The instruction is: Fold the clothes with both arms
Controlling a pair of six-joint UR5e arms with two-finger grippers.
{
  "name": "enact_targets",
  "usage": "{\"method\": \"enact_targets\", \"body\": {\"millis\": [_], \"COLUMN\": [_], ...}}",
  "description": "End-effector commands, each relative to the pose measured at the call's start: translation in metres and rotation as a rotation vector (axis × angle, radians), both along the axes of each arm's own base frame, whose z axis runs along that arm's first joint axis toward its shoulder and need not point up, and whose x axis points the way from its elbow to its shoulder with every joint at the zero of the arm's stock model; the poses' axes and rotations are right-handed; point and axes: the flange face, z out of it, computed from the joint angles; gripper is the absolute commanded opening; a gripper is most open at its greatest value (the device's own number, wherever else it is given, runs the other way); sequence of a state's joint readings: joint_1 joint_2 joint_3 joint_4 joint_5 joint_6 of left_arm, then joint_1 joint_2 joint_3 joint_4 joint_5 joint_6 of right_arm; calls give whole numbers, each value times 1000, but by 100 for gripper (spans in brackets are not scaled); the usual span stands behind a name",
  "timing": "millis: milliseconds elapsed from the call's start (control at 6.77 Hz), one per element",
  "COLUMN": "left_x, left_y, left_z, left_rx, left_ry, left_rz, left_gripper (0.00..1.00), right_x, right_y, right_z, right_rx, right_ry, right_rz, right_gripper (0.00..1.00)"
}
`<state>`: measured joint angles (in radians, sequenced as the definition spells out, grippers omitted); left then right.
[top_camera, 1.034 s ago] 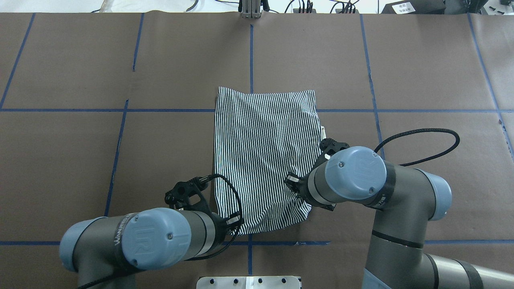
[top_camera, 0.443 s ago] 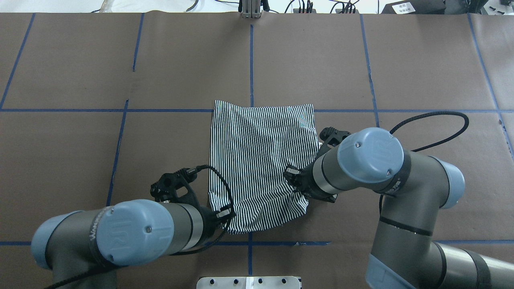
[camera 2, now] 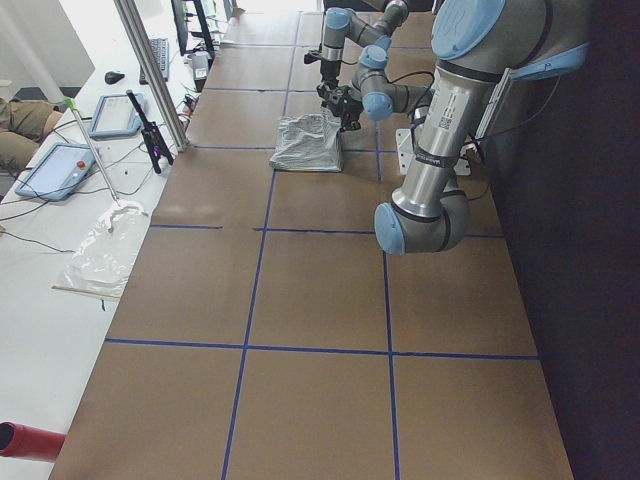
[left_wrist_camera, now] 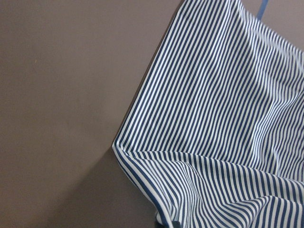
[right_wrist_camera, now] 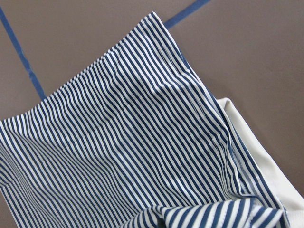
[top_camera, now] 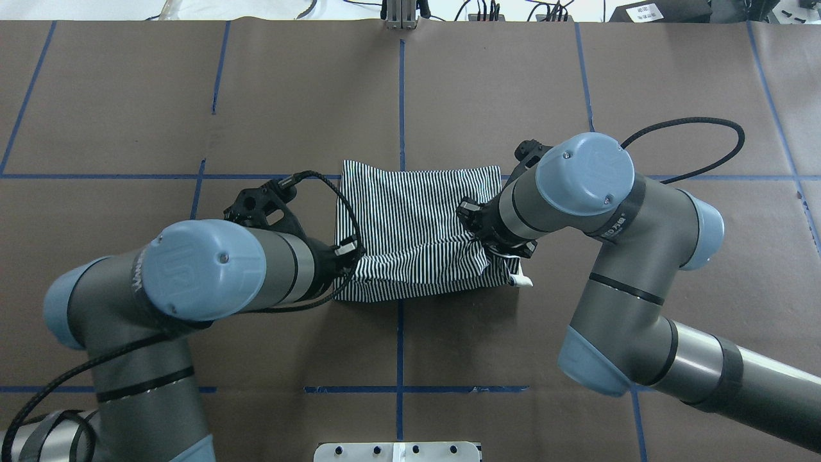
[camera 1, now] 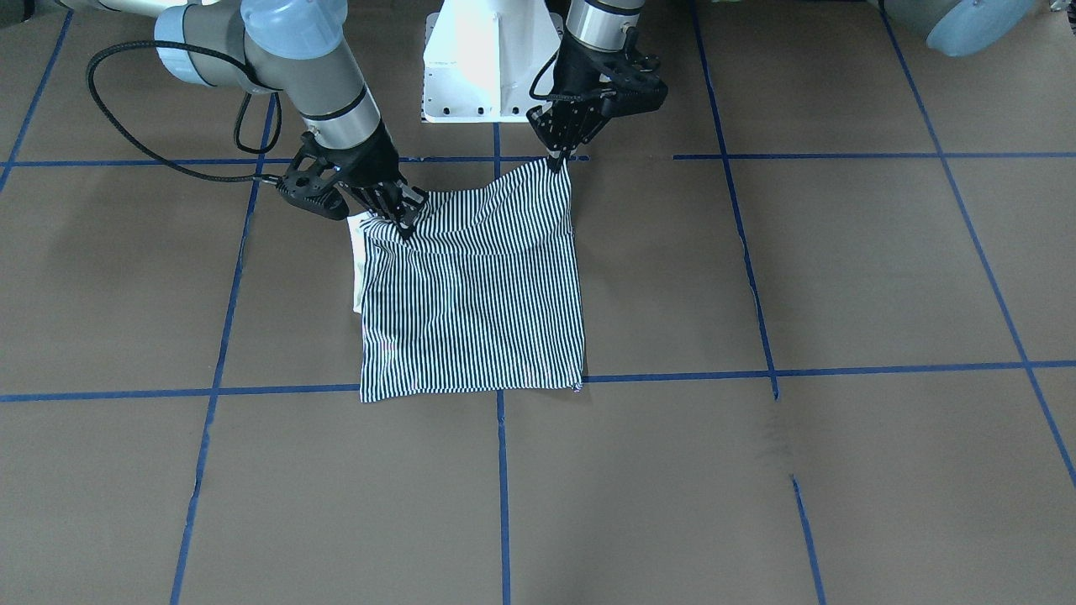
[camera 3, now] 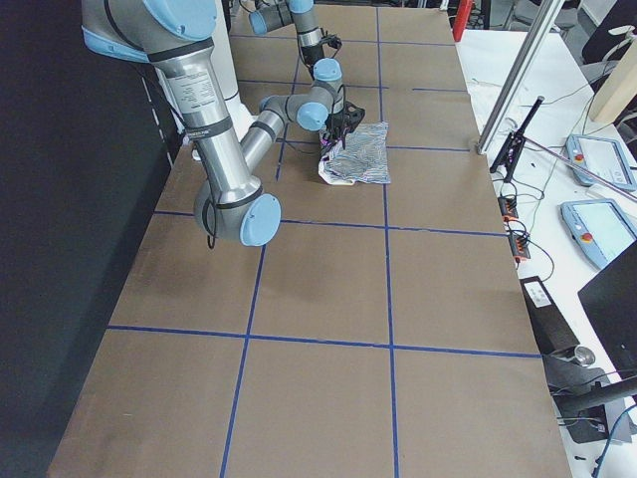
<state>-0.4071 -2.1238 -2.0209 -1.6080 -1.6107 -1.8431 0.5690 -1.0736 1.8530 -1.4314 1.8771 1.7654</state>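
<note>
The left fingers [camera 1: 554,154] are pinched tight on one near corner of the striped polo shirt [camera 1: 471,319]. The right fingers [camera 1: 400,215] are clamped on the other corner, and both corners ride clear of the tabletop [top_camera: 577,83]. And there's the move: a second ago those corners hung low, close to the robot. Now both arms have swept them up and away toward the far side, so the near half arches over the far half. That looks like the fold going in, roughly halfway across, with the lay-down and release still to come. The shirt sits mid-tabletop, its far edge flat along the blue tape line [top_camera: 276,176]. Thin navy-and-white stripes sag in a soft belly between the two grips, and a sliver of cream collar [top_camera: 521,280] peeks out on the right.
</note>
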Motion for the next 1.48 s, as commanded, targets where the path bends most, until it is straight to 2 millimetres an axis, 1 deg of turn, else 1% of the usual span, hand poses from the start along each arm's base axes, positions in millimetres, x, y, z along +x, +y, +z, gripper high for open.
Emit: {"method": "enact_targets", "body": {"millis": [0,148,295,443,591,739,886,1034,1182,1330], "left_x": [29,46,47,48,47,32,27,43,11,-16], "left_y": [-55,-65,-65,-65,-66,-87,-135,-210,-284,-305], "left_z": [27,44,45,43,42,36,46,61,78,86], "left_rx": [2,6,7,8,8,3,5,20,75,107], "left_ry": [-6,2,5,8,11,21,14,-19,-96,-125], "left_rz": [-61,-63,-63,-62,-66,-110,-174,-227,-256,-230], "left_gripper": [0,0,0,0,0,0,35,99,100,100], "right_x": [-11,-23,-43,-50,-49,-39,-39,-50,-39,-20], "right_y": [-45,-69,-84,-92,-98,-111,-152,-194,-230,-253], "right_z": [-4,4,25,31,31,30,17,7,19,35], "right_rx": [-5,1,22,21,20,16,-1,13,55,56], "right_ry": [26,22,-2,4,5,5,18,61,120,146], "right_rz": [40,58,64,65,73,96,133,132,103,97], "right_gripper": [0,0,0,0,0,0,54,100,100,100]}}
